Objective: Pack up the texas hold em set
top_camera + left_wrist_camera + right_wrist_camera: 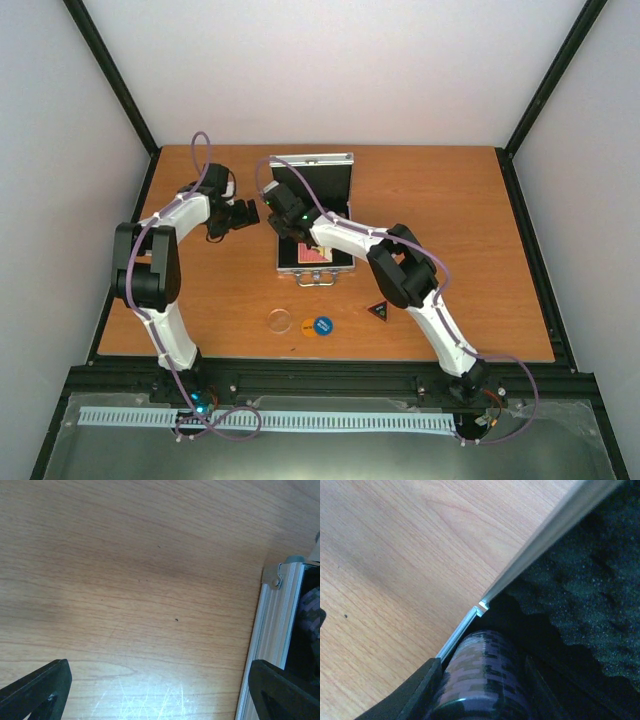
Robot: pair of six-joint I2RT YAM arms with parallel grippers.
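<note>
The silver case [345,212] lies open mid-table with its lid upright and its handle [316,280] at the near side. A red card deck [313,253] lies inside. My right gripper [279,207] reaches into the case's far left corner. In the right wrist view it [482,700] is shut on a purplish chip stack [485,672] lying along the case's left wall, with black foam lining [580,580] beyond. My left gripper [246,213] hovers just left of the case. It [160,700] is open and empty, both fingertips short of the case's rim [272,625].
A clear disc [280,321], a small orange disc [307,326], a blue disc [322,325] and a black triangle [378,310] lie on the wooden table [450,220] near its front edge. Black frame rails border the table.
</note>
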